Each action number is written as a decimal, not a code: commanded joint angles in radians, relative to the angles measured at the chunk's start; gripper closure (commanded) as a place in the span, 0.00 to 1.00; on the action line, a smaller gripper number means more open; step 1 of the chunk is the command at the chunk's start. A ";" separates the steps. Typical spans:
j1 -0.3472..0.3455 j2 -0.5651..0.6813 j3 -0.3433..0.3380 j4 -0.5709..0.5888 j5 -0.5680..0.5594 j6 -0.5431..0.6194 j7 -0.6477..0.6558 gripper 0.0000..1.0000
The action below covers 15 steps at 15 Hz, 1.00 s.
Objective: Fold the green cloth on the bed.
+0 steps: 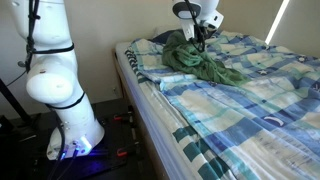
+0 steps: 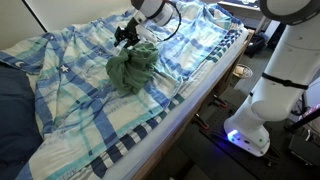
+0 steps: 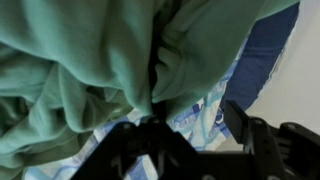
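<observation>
The green cloth [image 1: 200, 62] lies bunched in a rumpled heap on the bed [image 1: 262, 112], near the far end of the checked cover. In both exterior views my gripper [image 1: 201, 38] hovers right over the top of the heap [image 2: 131, 68], pointing down. In the wrist view the cloth [image 3: 90, 60] fills the upper left, and one fold hangs down against the left finger [image 3: 148, 130]. The gripper [image 3: 192, 120] has its jaws apart, with the checked cover and a fold of the cloth showing between them. The right finger [image 3: 238, 118] stands clear of the cloth.
A dark navy pillow [image 2: 12, 112] lies at one end of the bed [image 2: 90, 115] and shows behind the cloth in the wrist view [image 3: 265, 60]. The robot's white base [image 1: 62, 95] stands on the floor beside the bed's edge. A wall runs behind the bed.
</observation>
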 commanded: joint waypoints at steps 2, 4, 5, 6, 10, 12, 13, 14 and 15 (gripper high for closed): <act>-0.019 -0.206 0.001 -0.116 0.046 0.033 -0.036 0.01; -0.017 -0.285 -0.008 -0.164 0.031 0.044 -0.020 0.00; -0.016 -0.321 -0.012 -0.190 0.025 0.049 -0.015 0.00; -0.014 -0.352 -0.015 -0.215 0.022 0.054 -0.010 0.00; -0.007 -0.466 -0.023 -0.326 0.023 0.081 0.017 0.00; -0.007 -0.516 -0.020 -0.387 0.017 0.083 0.066 0.00; -0.009 -0.536 -0.016 -0.417 0.008 0.080 0.103 0.00; -0.011 -0.554 -0.012 -0.447 -0.001 0.073 0.143 0.00; -0.012 -0.569 -0.007 -0.479 -0.009 0.068 0.184 0.00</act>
